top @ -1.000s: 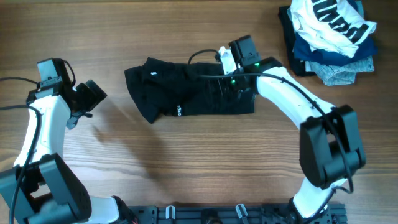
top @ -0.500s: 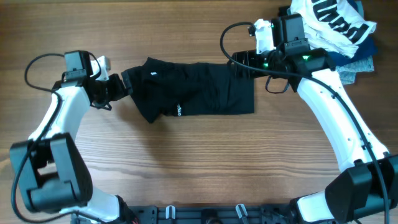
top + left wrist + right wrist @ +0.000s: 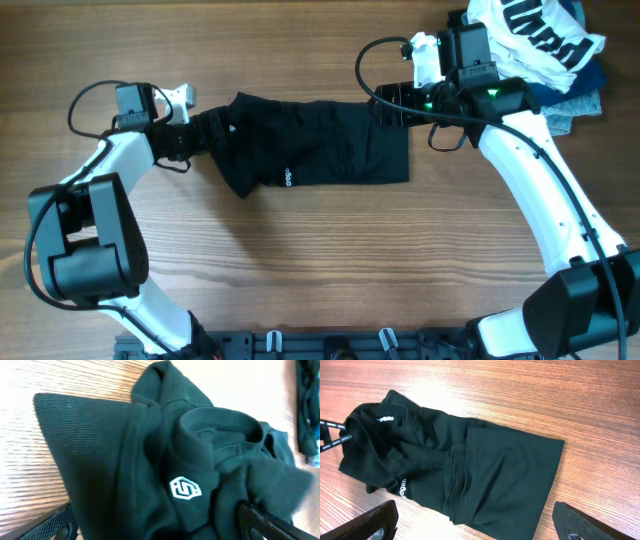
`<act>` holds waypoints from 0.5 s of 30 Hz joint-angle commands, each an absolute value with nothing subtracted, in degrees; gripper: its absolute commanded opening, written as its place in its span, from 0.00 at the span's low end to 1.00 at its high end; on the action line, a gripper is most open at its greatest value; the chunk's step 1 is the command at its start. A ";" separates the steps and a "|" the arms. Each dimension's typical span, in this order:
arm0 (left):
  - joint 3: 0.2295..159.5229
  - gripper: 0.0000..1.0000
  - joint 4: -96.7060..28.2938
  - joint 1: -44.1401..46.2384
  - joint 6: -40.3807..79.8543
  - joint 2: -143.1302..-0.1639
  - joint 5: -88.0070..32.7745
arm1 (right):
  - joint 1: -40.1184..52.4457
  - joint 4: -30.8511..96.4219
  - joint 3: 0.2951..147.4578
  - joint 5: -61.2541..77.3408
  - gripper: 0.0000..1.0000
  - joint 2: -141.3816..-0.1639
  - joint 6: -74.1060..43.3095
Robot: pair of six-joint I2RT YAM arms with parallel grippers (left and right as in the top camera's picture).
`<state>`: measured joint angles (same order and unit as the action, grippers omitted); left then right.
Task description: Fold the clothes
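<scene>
The black T-shirt [image 3: 320,150] lies folded into a long band across the middle of the table, collar end to the left. Its small white logo [image 3: 186,488] shows in the left wrist view below the collar. My left gripper [image 3: 200,133] is open at the shirt's left end, its two fingers [image 3: 155,515] spread on either side of the bunched fabric [image 3: 125,455]. My right gripper [image 3: 390,103] is open and empty, hovering just beyond the shirt's far right corner. In the right wrist view its fingers [image 3: 475,510] frame the shirt [image 3: 485,475] from above.
A pile of other garments sits at the back right corner: a white one with black lettering [image 3: 535,30] on top of blue and grey folded ones [image 3: 545,105]. Bare wooden table [image 3: 320,260] lies in front of the shirt.
My left gripper has moved right, onto the shirt's left end. My right gripper lifted off the shirt and drew back to the far right, then held still.
</scene>
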<state>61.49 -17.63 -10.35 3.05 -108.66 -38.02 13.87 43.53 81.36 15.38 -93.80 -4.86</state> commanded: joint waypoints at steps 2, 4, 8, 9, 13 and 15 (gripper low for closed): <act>61.82 1.00 -17.67 -10.33 1.67 -109.19 -41.78 | 13.89 43.38 81.73 14.83 1.00 -94.08 -4.56; 61.82 1.00 -19.27 -10.39 0.64 -109.19 -41.78 | 13.89 43.20 81.73 14.83 1.00 -94.08 -4.58; 61.82 1.00 -19.79 -10.79 -1.10 -109.19 -42.78 | 13.89 43.13 81.73 14.83 1.00 -94.08 -4.60; 61.82 1.00 -19.22 -10.79 -1.10 -109.19 -43.59 | 13.89 43.13 81.73 14.83 1.00 -94.08 -4.56; 61.82 1.00 -15.86 -10.55 -1.08 -109.21 -47.27 | 13.91 42.94 81.73 14.83 1.00 -94.13 -4.64; 61.82 1.00 -15.16 -10.04 -1.08 -109.21 -47.33 | 13.91 42.98 81.73 14.85 1.00 -94.13 -4.64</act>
